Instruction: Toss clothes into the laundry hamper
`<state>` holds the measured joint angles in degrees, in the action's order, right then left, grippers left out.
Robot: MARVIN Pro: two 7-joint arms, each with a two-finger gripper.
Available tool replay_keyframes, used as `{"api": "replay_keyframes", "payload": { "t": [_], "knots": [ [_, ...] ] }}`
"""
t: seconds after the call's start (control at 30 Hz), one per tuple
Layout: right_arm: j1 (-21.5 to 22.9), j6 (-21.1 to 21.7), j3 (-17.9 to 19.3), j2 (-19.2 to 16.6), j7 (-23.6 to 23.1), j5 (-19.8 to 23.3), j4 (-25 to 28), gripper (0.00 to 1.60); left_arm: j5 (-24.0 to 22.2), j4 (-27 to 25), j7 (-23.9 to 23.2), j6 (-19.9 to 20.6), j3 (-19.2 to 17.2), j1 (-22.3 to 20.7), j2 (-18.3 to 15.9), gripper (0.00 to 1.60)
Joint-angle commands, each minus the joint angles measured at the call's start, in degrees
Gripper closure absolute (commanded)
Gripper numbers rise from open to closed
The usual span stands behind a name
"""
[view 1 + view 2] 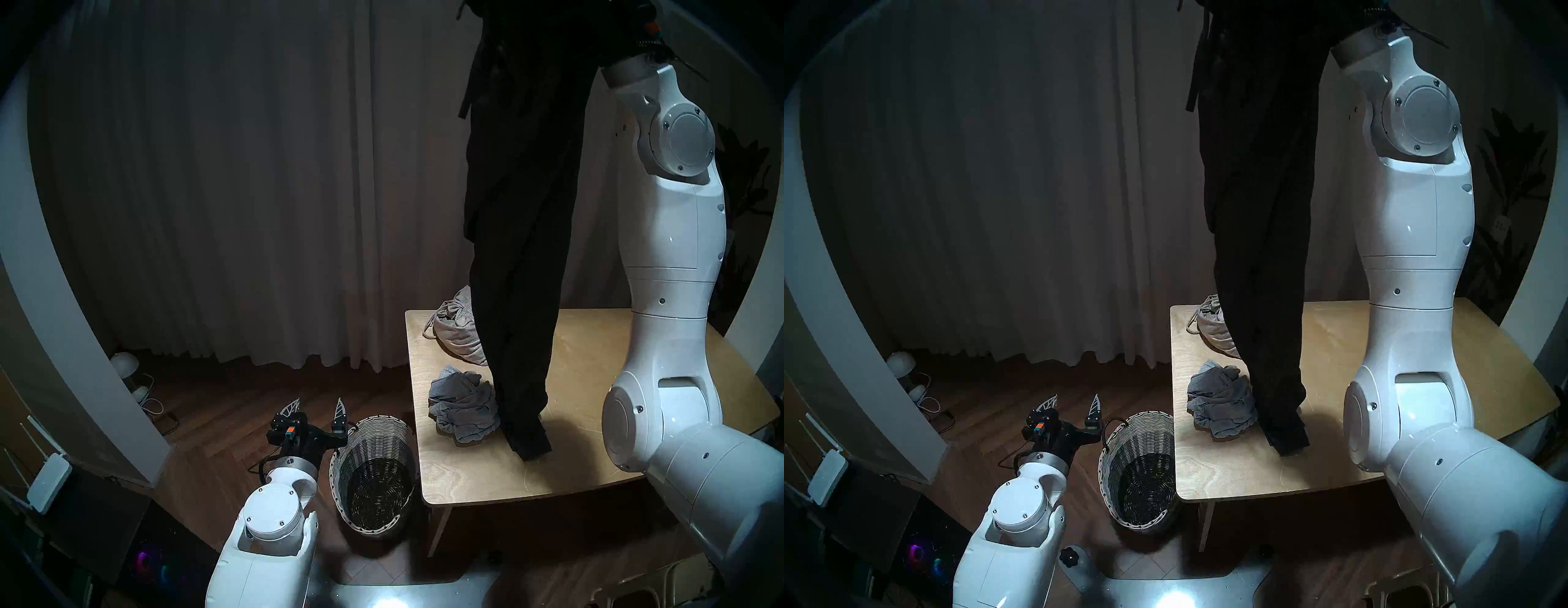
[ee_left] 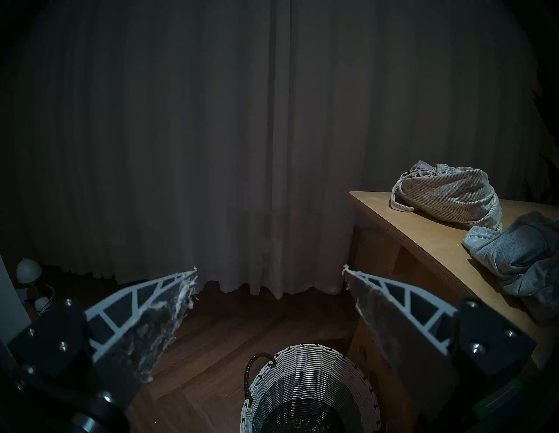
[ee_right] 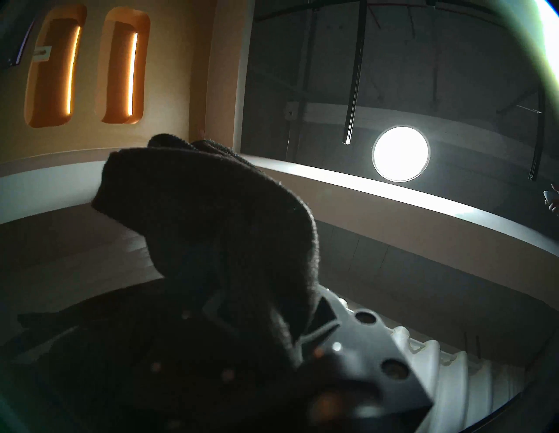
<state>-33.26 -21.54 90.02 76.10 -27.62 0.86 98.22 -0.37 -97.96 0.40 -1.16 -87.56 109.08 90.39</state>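
**Ana:** Wicker first: where does the laundry hamper [image 1: 373, 479] stand?

**Ben:** On the wooden floor [image 1: 220, 407], just beside the left edge of the table [image 1: 475, 475], near its front corner. Whitish weave, dark inside, with a dark loop handle [image 2: 257, 367] at the rim. I see no clothing in it.

**Ana:** Left of the hamper?

**Ben:** A white router [image 1: 47, 482] at the far left, then a small white lamp [image 1: 124, 363] on the floor by the pale curtain [image 1: 237, 178]. Closer to the hamper, just left of its rim, hangs the left pincer [image 1: 318, 409]. Its two ribbed fingers [image 2: 142, 305] are spread wide with nothing between them; the left wrist view looks out past them at the curtain and down at the hamper's mouth.

**Ana:** And right of the hamper?

**Ben:** On the table, the beige-grey ribbed garment [image 1: 460, 331] with its drawstring lies near the far left corner. The small heather-grey garment [image 1: 462, 407] is crumpled nearer the front, just to the hamper's right. The two nearly touch in the left wrist view.

**Ana:** The black one?

**Ben:** The black knit garment [image 1: 522, 237] hangs in a long drape right of the grey pieces, its lower end at the tabletop; I cannot tell whether it touches. Its top is bunched at the right pincer [image 3: 242, 302], high above the table and far above the hamper. That pincer is pressed together, pinching the knit, which wraps over it in the right wrist view under a round ceiling light [image 3: 400, 153].
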Motion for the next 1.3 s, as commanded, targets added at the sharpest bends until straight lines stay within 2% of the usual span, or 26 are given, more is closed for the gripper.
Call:
{"api": "replay_keyframes", "payload": {
  "t": [0.0, 0.07, 0.1, 0.13, 0.17, 0.37, 0.4, 0.57, 0.63, 0.83, 0.93, 0.97, 1.0, 1.03, 1.17, 1.27],
  "knots": [
    [6.45, 1.53, -1.71, 3.84, 2.63, 0.09, 1.32, 1.6, 0.0, -0.89, 0.02, -0.31, -0.05, -0.8, 0.01, 0.0],
    [7.0, 1.96, -2.35, 4.66, 3.26, 0.12, 1.53, 1.6, 0.0, -0.86, 0.02, -0.32, -0.05, -0.82, 0.01, 0.0],
    [8.95, 2.39, -2.83, 5.01, 3.46, 0.01, 1.21, 1.6, 0.0, -0.85, 0.02, -0.32, -0.05, -0.84, 0.01, 0.0],
    [7.52, 2.37, -2.91, 5.44, 3.84, 0.16, 1.77, 1.6, 0.0, -0.84, 0.02, -0.32, -0.05, -0.84, 0.01, 0.0],
    [9.39, 2.77, -3.33, 5.73, 4.01, 0.05, 1.48, 1.6, 0.0, -0.83, 0.01, -0.32, -0.05, -0.86, 0.01, 0.0],
    [12.51, 4.2, -5.01, 8.01, 5.64, 0.07, 1.8, 1.6, 0.0, -0.75, 0.01, -0.32, -0.05, -0.92, 0.01, 0.0],
    [11.72, 4.28, -5.27, 8.5, 5.96, 0.13, 2.13, 1.6, 0.0, -0.73, 0.01, -0.32, -0.05, -0.94, 0.01, 0.0],
    [15.5, 5.69, -7.4, 10.64, 7.16, -0.14, 1.46, 1.6, 0.0, -0.73, 0.0, -0.35, -0.06, -1.06, 0.01, 0.0],
    [15.49, 6.08, -8.18, 11.63, 7.71, -0.18, 1.38, 1.6, 0.0, -0.75, 0.0, -0.36, -0.06, -1.11, 0.01, 0.0],
    [19.07, 7.79, -10.82, 14.46, 9.35, -0.64, -0.23, 1.6, 0.0, -0.78, 0.0, -0.37, -0.06, -1.25, 0.01, 0.0],
    [21.65, 8.73, -12.08, 15.85, 10.17, -1.15, -1.58, 1.6, 0.0, -0.79, 0.0, -0.38, -0.06, -1.31, 0.01, 0.0],
    [21.0, 8.84, -12.32, 16.41, 10.52, -1.26, -1.63, 1.6, 0.0, -0.8, 0.0, -0.38, -0.06, -1.33, 0.01, 0.0],
    [22.8, 9.38, -12.84, 16.89, 10.85, -1.61, -2.64, 1.6, 0.01, -0.81, 0.0, -0.39, -0.07, -1.36, 0.01, 0.0],
    [22.16, 9.47, -13.0, 17.33, 11.14, -1.71, -2.79, 1.6, 0.01, -0.82, -0.01, -0.39, -0.07, -1.38, 0.01, 0.0],
    [24.35, 10.56, -13.94, 18.48, 12.04, -2.47, -5.21, 1.6, 0.01, -0.86, -0.01, -0.41, -0.07, -1.45, 0.01, 0.0],
    [26.1, 11.91, -14.99, 19.79, 13.37, -3.57, -9.37, 1.6, 0.01, -0.95, -0.01, -0.44, -0.08, -1.57, 0.01, 0.0]
  ]
}}
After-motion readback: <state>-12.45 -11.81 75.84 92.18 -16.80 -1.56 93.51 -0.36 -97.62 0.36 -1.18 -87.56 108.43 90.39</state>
